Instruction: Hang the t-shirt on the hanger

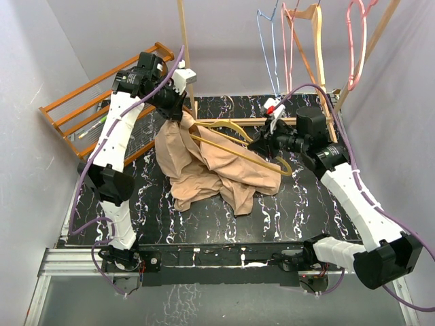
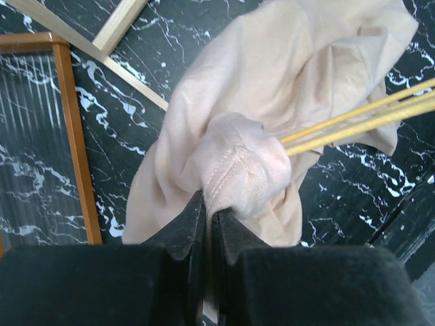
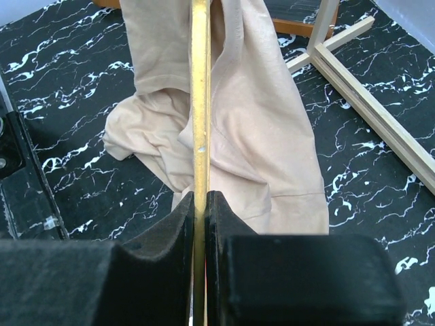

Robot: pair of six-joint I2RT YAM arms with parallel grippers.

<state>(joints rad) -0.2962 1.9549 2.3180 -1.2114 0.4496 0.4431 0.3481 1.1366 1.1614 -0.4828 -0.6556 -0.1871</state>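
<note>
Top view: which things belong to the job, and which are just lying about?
Job: t-shirt, pinched by the left gripper; yellow hanger, clamped by the right gripper.
Lying about: rack, blue hanger, pink hanger, wooden hanger.

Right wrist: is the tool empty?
No, the right tool is shut on the mustard-yellow hanger, with the t-shirt beyond it.
</note>
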